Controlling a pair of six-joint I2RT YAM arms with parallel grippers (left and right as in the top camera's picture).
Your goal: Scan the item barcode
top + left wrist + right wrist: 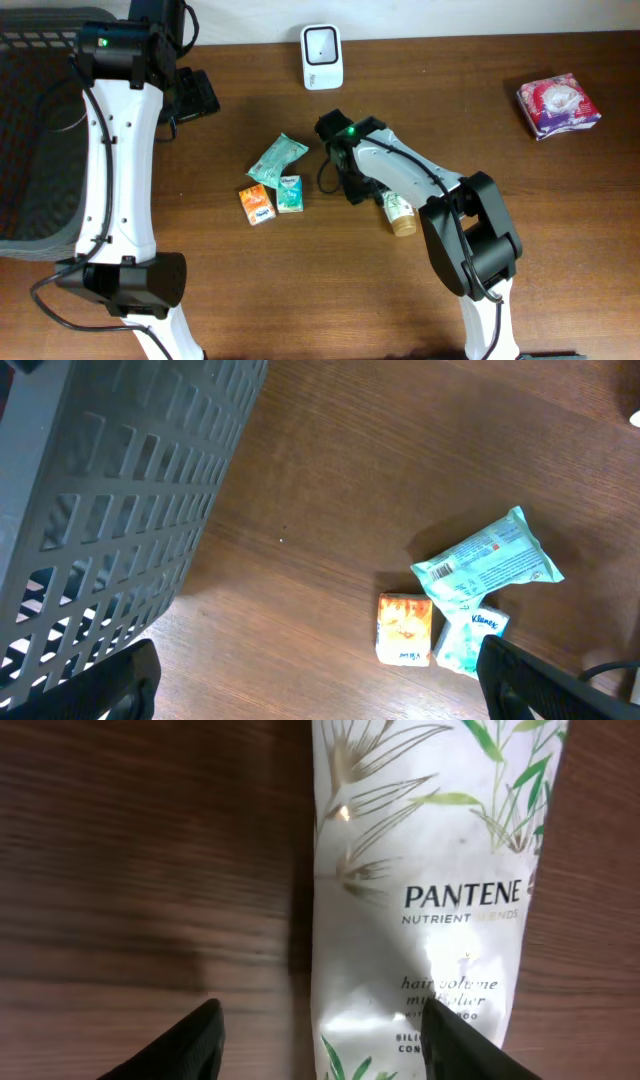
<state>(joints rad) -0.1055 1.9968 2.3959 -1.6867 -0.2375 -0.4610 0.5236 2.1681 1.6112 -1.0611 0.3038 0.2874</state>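
Two arms are standing at the table, and only the right one is engaging the item. The right gripper [320, 1025] is hovering low over the Pantene tube [430, 870], its jaws apart and clamped on nothing. One finger is showing over bare wood, while the other is overlapping the tube's face rather than flanking it. The tube is lying flat on the table [500, 60], printed front up, near the middle and well apart from the scanner [322, 57] at the far edge. No barcode is showing on the visible face. The left gripper [318, 660] is hanging wide open and empty beside the basket [110, 490], taking no part. In my judgement the pick-up step is in hand and the scan is not yet made. The next move is calling for a sideways correction so both fingers are straddling the tube. A firm close, a lift and a carry to the scanner would follow, with the hidden side, where the code is probably sitting, facing its window.
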